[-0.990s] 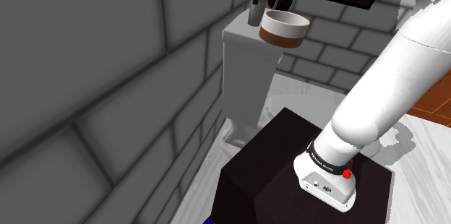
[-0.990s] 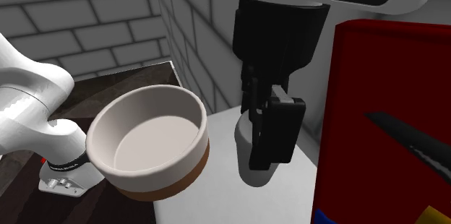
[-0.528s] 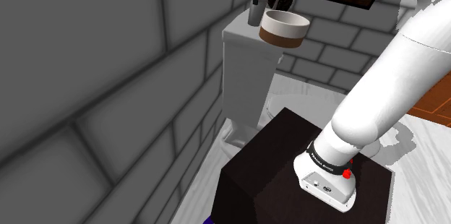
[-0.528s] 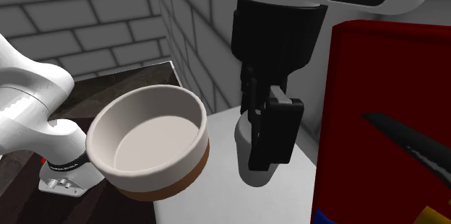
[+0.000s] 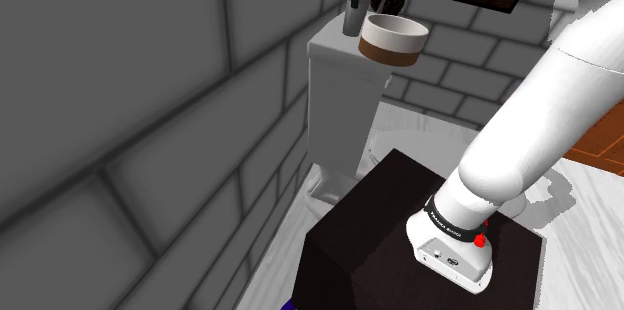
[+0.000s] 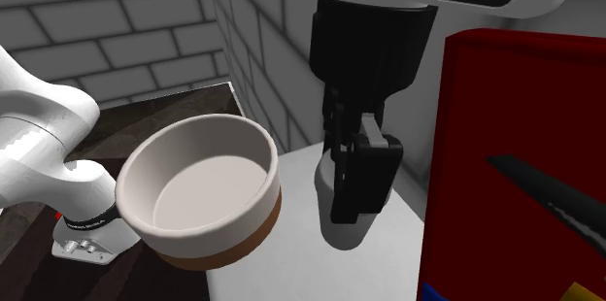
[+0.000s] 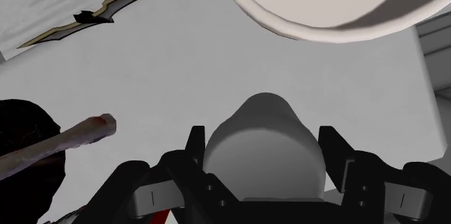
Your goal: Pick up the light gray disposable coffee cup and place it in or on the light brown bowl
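Clearly, wrist view: gripper point(image 7: 263, 141) clasps cup point(image 7: 261, 161); bowl point(image 7: 275, 13) beside.

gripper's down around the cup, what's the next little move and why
Probably a short, straight lift. The gripper clasps the cup on both sides with no visible gap. The cup rests on the white top, and the rim of the bowl beside it looks high enough to need clearing.
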